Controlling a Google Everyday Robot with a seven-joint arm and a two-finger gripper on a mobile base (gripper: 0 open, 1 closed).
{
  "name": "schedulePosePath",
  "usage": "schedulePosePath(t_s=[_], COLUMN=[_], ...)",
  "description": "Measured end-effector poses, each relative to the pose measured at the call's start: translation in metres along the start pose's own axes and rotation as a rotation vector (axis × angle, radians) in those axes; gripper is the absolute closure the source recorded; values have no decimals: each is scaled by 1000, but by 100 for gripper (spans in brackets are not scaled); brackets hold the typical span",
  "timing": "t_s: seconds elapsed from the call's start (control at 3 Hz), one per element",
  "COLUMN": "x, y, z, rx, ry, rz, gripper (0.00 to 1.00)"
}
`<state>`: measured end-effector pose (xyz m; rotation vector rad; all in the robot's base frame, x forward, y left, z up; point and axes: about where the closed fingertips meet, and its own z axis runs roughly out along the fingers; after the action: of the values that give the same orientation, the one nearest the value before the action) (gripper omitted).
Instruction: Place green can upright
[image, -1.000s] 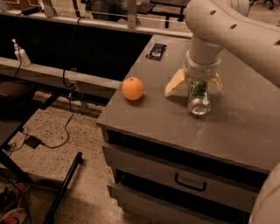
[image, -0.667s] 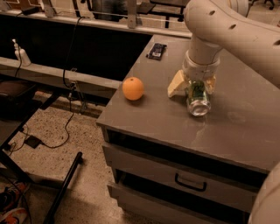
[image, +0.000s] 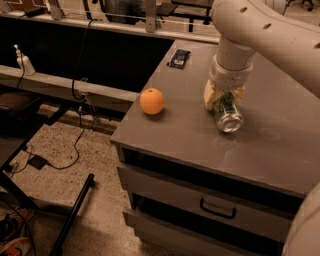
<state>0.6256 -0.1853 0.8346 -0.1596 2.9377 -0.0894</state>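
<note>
The green can (image: 228, 116) lies tilted on the grey cabinet top (image: 170, 125), with its shiny silver end facing the front edge. My gripper (image: 223, 100) comes down from above on the white arm (image: 260, 30) and is shut on the can's green upper part. Its cream fingers (image: 210, 95) stand on either side of the can. The can's far end is hidden behind the gripper.
An orange (image: 152, 101) sits on the cabinet top to the left of the can. A dark flat packet (image: 179, 58) lies at the back. Drawers with a handle (image: 217, 210) are below the front edge. Cables (image: 60, 160) lie on the floor at left.
The cream fingers, spread wide around the can a second ago, have drawn in against it. The can and the orange stay where they were.
</note>
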Motion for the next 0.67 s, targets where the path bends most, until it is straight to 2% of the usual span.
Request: schedulePosePath(t_s=[0.33,0.67], x=[0,3], y=[0,-1], z=[0,-31], rx=[0,-60], ry=[0,-90], rz=[0,-70], gripper=[100,100])
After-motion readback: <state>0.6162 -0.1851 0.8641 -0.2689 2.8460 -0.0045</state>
